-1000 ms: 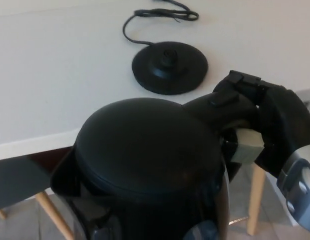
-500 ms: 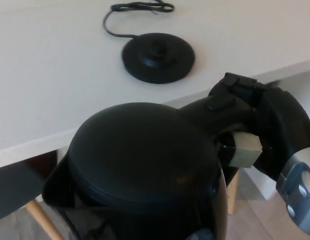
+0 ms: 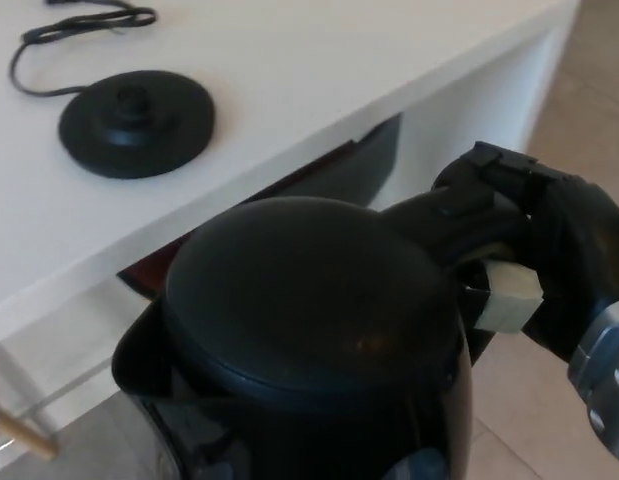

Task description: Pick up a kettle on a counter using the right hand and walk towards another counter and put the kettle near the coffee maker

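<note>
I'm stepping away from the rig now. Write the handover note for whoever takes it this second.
Right hand: shut on the kettle's handle. Left hand: not in view.
Kettle: lifted, held close under the head camera, off the white counter.
Kettle base and its cord: left on that counter.
Done: pickup.
Left: walk to the other counter and set the kettle near the coffee maker; neither shows in view.
</note>
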